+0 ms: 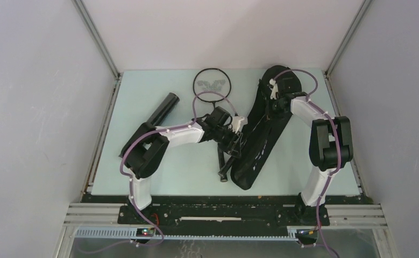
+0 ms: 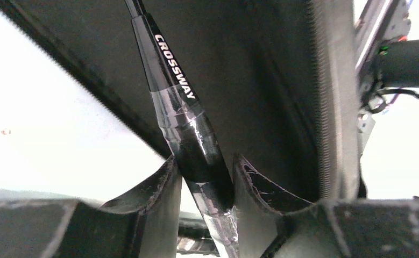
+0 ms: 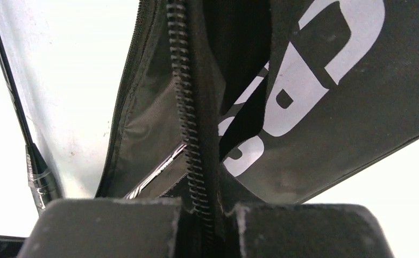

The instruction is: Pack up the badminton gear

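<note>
Left wrist view: white capitals reading "CROSSWAY" run down the tapered neck of a thin black racket [image 2: 169,70], just above its handle, which is wrapped in clear glossy film. The left gripper [image 2: 204,166] is closed around that handle, with a dark finger pad [image 2: 161,188] against each side. Directly behind the racket is the inner face of a large black racket-shaped fabric bag [image 2: 271,80], with a line of zip teeth running down its right part. In the right wrist view, pieces of big white letters show on the bag's outer face, cropped too much to read. There the right gripper [image 3: 201,207] is pinched tight on the bag's zip edge, and the bag gapes open beside the zip. In the top view, the bag lies slantwise on a pale table [image 1: 175,172], wide end far and narrow end near. Another racket sits just left of the bag, with its round strung head toward the far edge and its handle end close to the bag's near left rim. A long black cylindrical tube [image 1: 163,109] lies tilted well to the left of the bag. Bare tabletop spreads near and left of the bag. To the bag's right, a wide stretch of table separates it from the white side wall [image 1: 395,107].
</note>
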Robot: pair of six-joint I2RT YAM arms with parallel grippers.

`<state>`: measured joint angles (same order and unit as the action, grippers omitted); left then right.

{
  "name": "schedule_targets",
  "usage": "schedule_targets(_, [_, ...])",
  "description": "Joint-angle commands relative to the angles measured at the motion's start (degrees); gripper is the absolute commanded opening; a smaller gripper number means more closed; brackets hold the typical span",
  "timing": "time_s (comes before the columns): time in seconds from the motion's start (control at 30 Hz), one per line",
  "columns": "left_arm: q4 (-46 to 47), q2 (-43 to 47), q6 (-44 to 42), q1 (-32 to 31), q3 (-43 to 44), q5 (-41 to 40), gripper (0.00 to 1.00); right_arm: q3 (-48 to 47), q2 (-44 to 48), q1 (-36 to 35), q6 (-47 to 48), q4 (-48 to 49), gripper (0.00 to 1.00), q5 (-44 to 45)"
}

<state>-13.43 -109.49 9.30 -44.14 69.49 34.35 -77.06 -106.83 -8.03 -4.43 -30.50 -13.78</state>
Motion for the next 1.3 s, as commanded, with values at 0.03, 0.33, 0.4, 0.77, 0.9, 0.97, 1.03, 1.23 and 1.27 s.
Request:
schedule_targets(0.03, [2.54, -1.17, 7.26, -0.54, 7.98, 6.25, 0.0, 0.9, 3.5, -0.79, 2.29, 2.43, 0.0, -3.63])
schedule_targets(0.33, [4.63, -5.6, 12.37, -0.51, 14.16, 0.89, 0.0, 0.96, 4.52, -2.43, 6.22, 1.02, 0.0, -10.65])
schedule_targets(0.4, [5.58, -6.97, 14.56, -0.51, 15.53, 0.28, 0.0, 0.96, 4.39, -2.58, 6.19, 0.82, 0.0, -12.22])
schedule_targets(0.77, [19.32, -9.69, 31.23, -0.42, 11.63, -1.13, 0.0, 0.9, 2.32, -2.16, 6.62, -0.25, 0.0, -14.54])
schedule_targets(0.9, [22.78, -9.84, 34.88, -1.01, 11.03, -1.17, 0.0, -0.27, 1.43, -1.96, 7.28, -2.41, 0.21, -11.82])
schedule_targets(0.97, [22.84, -9.94, 35.1, -1.32, 11.57, -1.69, 0.0, -1.31, 1.59, -1.62, 7.86, -3.79, 0.44, -10.87])
schedule_targets(1.03, [22.83, -10.28, 35.35, -1.58, 12.39, -2.22, 0.0, -1.29, 2.53, -1.31, 8.29, -4.49, 0.58, -10.26])
schedule_targets(1.23, [21.31, -10.81, 36.47, -1.98, 15.63, -4.57, 0.0, 0.51, 7.34, -1.5, 10.01, -7.5, 0.69, -8.42])
schedule_targets(1.27, [21.14, -10.75, 36.72, -1.96, 16.2, -5.02, 0.0, 1.49, 8.53, -1.59, 10.38, -7.93, 0.7, -7.85])
